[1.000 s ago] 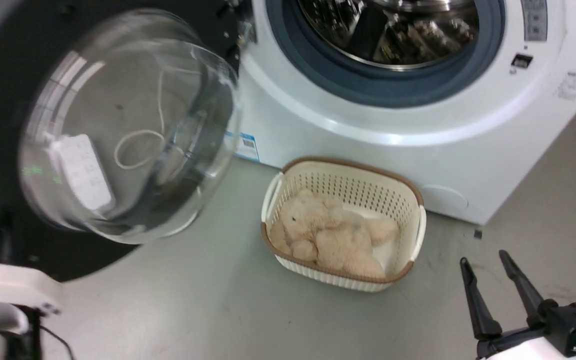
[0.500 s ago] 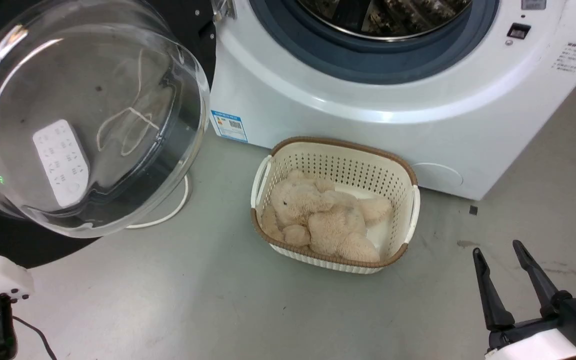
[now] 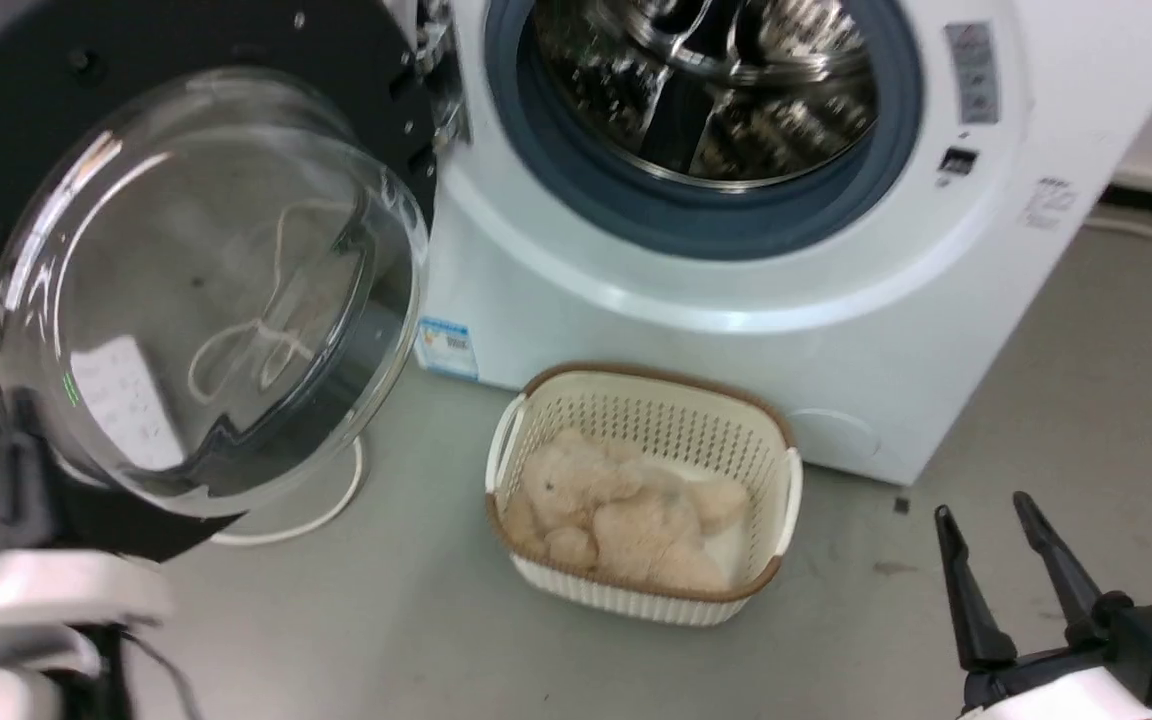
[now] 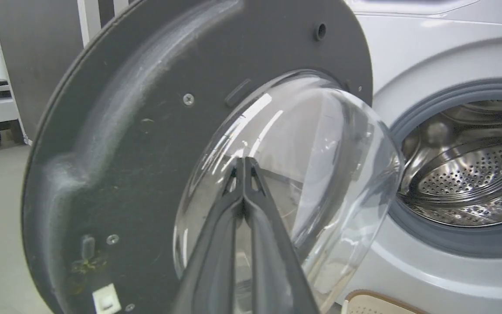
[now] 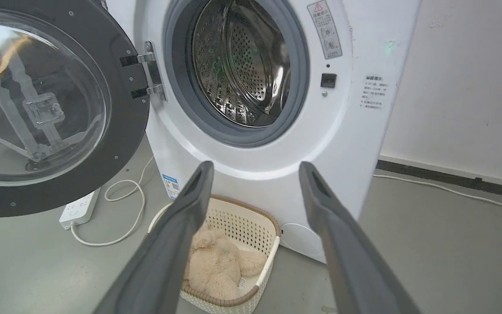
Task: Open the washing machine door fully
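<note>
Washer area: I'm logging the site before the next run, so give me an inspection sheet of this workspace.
Surface: grey floor, few dark marks.
Job's things: door swung open beside the washer; drum uncovered.
Clutter: basket with plush toy, before the washer.
Tools: left tool shut, before the door glass, contact unclear; right tool open, empty.
Cables: power strip and cord on floor under the door; cable along wall.
Surroundings: white wall, dark skirting.

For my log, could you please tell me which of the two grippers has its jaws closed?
The left gripper: its jaws meet at the tips, before the glass of the washing machine door. The right gripper has its jaws wide apart.
</note>
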Robot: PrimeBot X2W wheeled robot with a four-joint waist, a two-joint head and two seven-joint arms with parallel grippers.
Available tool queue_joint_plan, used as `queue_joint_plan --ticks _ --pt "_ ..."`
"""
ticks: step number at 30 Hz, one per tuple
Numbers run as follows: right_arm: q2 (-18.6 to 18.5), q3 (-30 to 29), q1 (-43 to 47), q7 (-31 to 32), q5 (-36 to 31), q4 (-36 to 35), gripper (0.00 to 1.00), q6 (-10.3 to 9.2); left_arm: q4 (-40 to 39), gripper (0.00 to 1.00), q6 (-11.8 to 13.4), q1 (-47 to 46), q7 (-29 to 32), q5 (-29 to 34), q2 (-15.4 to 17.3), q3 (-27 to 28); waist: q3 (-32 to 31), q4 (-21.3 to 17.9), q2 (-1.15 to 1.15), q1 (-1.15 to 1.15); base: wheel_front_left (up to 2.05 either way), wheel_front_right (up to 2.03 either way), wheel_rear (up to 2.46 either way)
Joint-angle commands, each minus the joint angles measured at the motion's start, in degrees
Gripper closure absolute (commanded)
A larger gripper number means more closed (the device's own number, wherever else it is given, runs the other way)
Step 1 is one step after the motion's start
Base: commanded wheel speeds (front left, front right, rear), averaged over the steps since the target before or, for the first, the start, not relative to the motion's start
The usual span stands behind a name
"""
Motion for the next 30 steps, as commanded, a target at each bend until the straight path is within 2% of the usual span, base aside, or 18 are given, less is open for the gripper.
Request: queue_joint_plan --ticks 1,2,10,11,12,13,16,18,23,30 --pt "0.4 -0.3 0.8 -0.2 -0.3 -0.2 0.00 0.05 -1.3 1.00 0.2 1.3 -0.4 0.6 -0.9 -0.9 -2.1 -1.6 0.00 0.01 0.00 0.00 0.00" --pt "0.7 -0.7 1.3 -0.2 -0.5 -0.6 0.00 0.05 -4.1 1.00 0.5 2.8 -0.5 1.3 -2.3 -2.5 -3.2 -2.7 0.00 0.01 0.00 0.00 0.00" --pt "1.9 -2.0 2.5 -0.2 -1.1 -1.9 0.00 0.05 -7.3 1.00 0.8 7.1 -0.1 3.8 -5.2 -8.6 -5.1 -7.1 0.00 0.01 0.00 0.00 0.00" --pt "1.9 -1.8 2.7 -0.2 -1.1 -2.0 0.00 0.05 -6.8 0.67 0.7 7.5 -0.1 4.1 -5.5 -9.4 -5.2 -7.7 0.00 0.01 0.00 0.00 0.00" --pt "2.0 -1.6 2.9 -0.2 -1.2 -2.1 0.00 0.05 -6.1 0.00 0.7 7.9 0.0 5.0 -5.6 -10.5 -5.3 -8.1 0.00 0.01 0.00 0.00 0.00" --pt "2.0 -1.5 3.0 -0.2 -1.3 -2.1 0.00 0.05 -5.4 0.00 0.7 8.1 0.2 5.9 -5.6 -11.7 -5.4 -8.6 0.00 0.01 0.00 0.00 0.00" --pt "2.2 -1.4 3.6 -0.2 -1.5 -2.2 0.00 0.05 -0.9 0.00 0.3 9.1 -0.8 7.8 -9.7 -16.3 -5.4 -10.8 0.00 0.01 0.00 0.00 0.00" --pt "2.3 -1.3 3.8 -0.2 -1.5 -2.2 0.00 0.05 -0.2 0.00 0.1 9.6 -1.0 8.4 -10.9 -17.3 -5.5 -11.2 0.00 0.01 0.00 0.00 0.00" --pt "2.4 -1.2 4.2 -0.2 -1.4 -1.9 0.00 0.05 1.3 0.00 0.1 10.4 -1.4 9.6 -13.3 -18.2 -5.6 -11.8 0.00 0.01 0.00 0.00 0.00" --pt "2.6 -0.7 4.1 -0.2 -1.3 -1.1 0.00 0.05 2.5 0.00 -0.6 10.2 -1.4 12.7 -14.5 -17.5 -5.7 -11.9 0.00 0.01 0.00 0.00 0.00"
